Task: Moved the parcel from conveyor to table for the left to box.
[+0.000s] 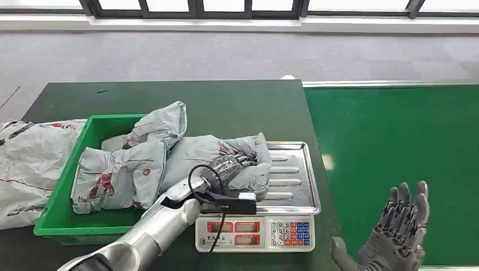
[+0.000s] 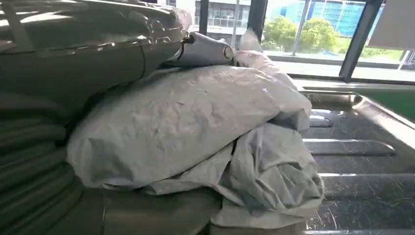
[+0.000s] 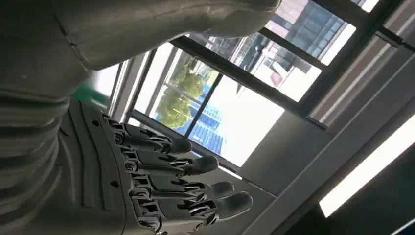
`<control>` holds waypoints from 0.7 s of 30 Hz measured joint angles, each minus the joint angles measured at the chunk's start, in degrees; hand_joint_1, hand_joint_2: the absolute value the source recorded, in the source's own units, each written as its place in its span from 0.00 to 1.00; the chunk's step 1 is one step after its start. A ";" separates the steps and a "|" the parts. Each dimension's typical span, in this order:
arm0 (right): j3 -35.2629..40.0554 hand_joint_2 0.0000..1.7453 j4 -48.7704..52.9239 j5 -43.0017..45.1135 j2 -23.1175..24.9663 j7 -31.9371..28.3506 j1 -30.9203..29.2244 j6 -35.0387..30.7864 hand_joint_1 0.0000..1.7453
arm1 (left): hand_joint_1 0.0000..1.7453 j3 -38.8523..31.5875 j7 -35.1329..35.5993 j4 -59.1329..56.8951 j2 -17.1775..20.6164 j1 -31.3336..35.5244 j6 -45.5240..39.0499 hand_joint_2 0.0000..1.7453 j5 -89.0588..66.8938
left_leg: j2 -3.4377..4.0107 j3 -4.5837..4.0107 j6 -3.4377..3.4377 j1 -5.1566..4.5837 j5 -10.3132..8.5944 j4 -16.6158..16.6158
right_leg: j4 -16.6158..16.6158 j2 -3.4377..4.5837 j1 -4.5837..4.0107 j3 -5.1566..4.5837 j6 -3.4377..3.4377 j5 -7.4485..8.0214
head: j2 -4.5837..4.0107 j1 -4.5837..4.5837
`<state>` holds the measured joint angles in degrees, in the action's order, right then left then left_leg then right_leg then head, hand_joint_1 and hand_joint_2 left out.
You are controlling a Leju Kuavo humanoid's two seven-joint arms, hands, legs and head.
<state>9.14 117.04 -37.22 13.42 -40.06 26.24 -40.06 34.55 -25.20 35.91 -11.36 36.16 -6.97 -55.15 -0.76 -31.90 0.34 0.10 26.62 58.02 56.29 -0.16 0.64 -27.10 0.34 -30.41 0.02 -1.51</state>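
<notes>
A crumpled grey plastic parcel [image 1: 197, 153] lies half on the steel tray [image 1: 294, 180] of a scale and half over the rim of a green bin [image 1: 96, 127]. My left hand [image 1: 229, 169] grips the parcel's right end, fingers wrapped around it. In the left wrist view the parcel [image 2: 195, 122] is pressed between the hand's grey parts [image 2: 73, 54] above the ribbed tray [image 2: 362, 147]. My right hand [image 1: 401, 228] hovers open over the green conveyor [image 1: 395, 130], fingers spread and holding nothing. The right wrist view shows the right hand [image 3: 161, 186] with its fingers straight.
Two more grey parcels [image 1: 118, 169] lie inside the green bin. Another large parcel [image 1: 28, 164] rests on the dark green table left of the bin. The scale's keypad and displays [image 1: 254, 232] face me at the table's front edge.
</notes>
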 measured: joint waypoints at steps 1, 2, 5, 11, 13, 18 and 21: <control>0.00 1.00 0.31 -0.02 0.07 0.00 0.11 0.00 0.00 | 1.00 0.27 0.00 -0.48 -0.11 0.40 -0.04 1.00 -0.04 | 0.00 0.00 -0.01 -0.01 -0.02 0.00 | 0.00 0.00 0.01 0.00 0.01 0.01 | 0.00 -0.02; -0.02 1.00 0.48 0.00 0.13 0.00 0.16 0.00 0.00 | 1.00 0.29 0.02 -0.81 -0.13 0.65 -0.07 1.00 -0.07 | 0.00 0.01 -0.02 -0.02 -0.03 0.00 | 0.00 0.00 0.01 0.01 0.01 0.02 | 0.00 -0.02; -0.09 1.00 0.90 0.20 0.17 0.00 0.42 0.02 0.00 | 1.00 0.61 1.23 -1.58 -0.31 1.30 -2.17 1.00 -0.63 | 0.00 0.00 -0.01 -0.03 -0.05 0.00 | 0.00 0.01 0.02 0.01 0.02 0.04 | 0.00 -0.02; -0.09 1.00 0.90 1.44 0.17 0.00 0.52 0.02 0.00 | 1.00 0.72 3.63 -1.38 -0.35 1.14 -7.91 1.00 -0.85 | 0.05 -0.01 0.00 -0.03 -0.06 0.00 | 0.00 0.08 0.01 -0.04 -0.01 0.07 | 0.00 -0.02; -0.09 1.00 0.90 1.92 0.17 0.00 0.51 0.02 0.00 | 1.00 0.72 4.07 -0.92 -0.31 0.85 -8.96 1.00 -0.59 | 0.05 -0.04 0.00 -0.03 -0.06 0.00 | 0.00 0.09 0.01 -0.07 -0.01 0.07 | 0.00 0.00; -0.09 1.00 0.92 2.27 0.24 0.00 0.51 0.02 0.00 | 1.00 0.70 4.83 1.46 -0.04 -0.46 -13.30 1.00 -0.59 | 0.05 -0.17 0.00 -0.02 -0.06 0.00 | 0.01 0.12 0.01 -0.23 -0.02 0.07 | 0.00 0.00; -0.09 1.00 1.21 2.95 0.37 0.00 0.70 0.02 0.00 | 1.00 0.31 5.36 4.22 0.28 -1.14 -17.62 1.00 -0.61 | 0.05 -0.32 0.01 -0.02 -0.06 0.00 | 0.02 0.12 0.00 -0.34 -0.02 0.07 | 0.00 0.00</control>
<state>9.05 118.25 -34.27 13.79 -40.06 26.94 -40.04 34.86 -19.85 40.13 -11.08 35.02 -24.59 -55.76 -0.71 -32.21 0.35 0.07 26.56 58.02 56.31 -0.04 0.65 -27.44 0.31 -30.34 0.02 -1.51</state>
